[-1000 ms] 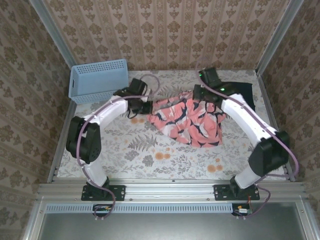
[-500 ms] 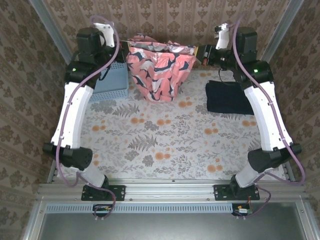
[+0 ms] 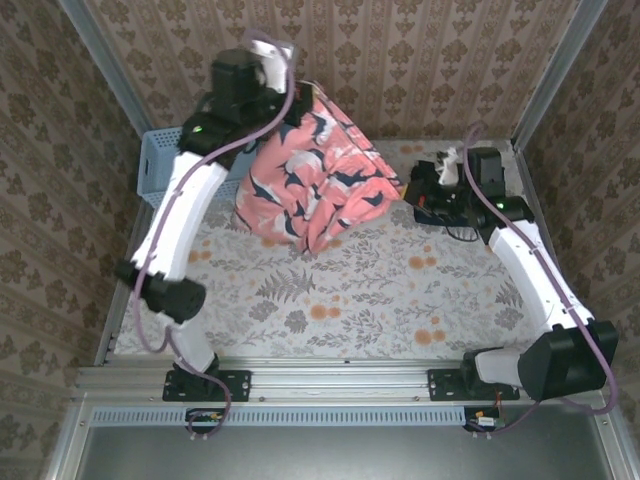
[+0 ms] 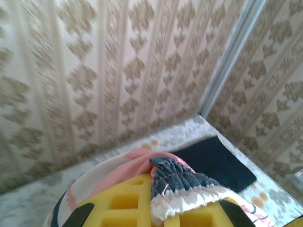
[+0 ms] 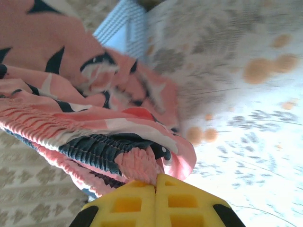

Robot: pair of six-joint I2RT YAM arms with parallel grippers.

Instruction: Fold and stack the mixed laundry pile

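In midair, coral-pink garment (image 3: pixel 310 185) aslant

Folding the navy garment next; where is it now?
Left wrist view: the navy garment lies flat on the table by the far right corner, beyond the lifted coral-pink garment.

The coral-pink garment (image 3: pixel 315 180) is soft matt cloth, ruched along one edge. The navy garment (image 4: pixel 215 163) looks matt and smooth; the basket (image 3: pixel 157 170) is perforated plastic

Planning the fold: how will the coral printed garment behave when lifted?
Probably floppy: the coral garment hangs in loose folds between the left end effector and right end effector. Likely light, since two small pinches hold it up. It may slump when lowered.
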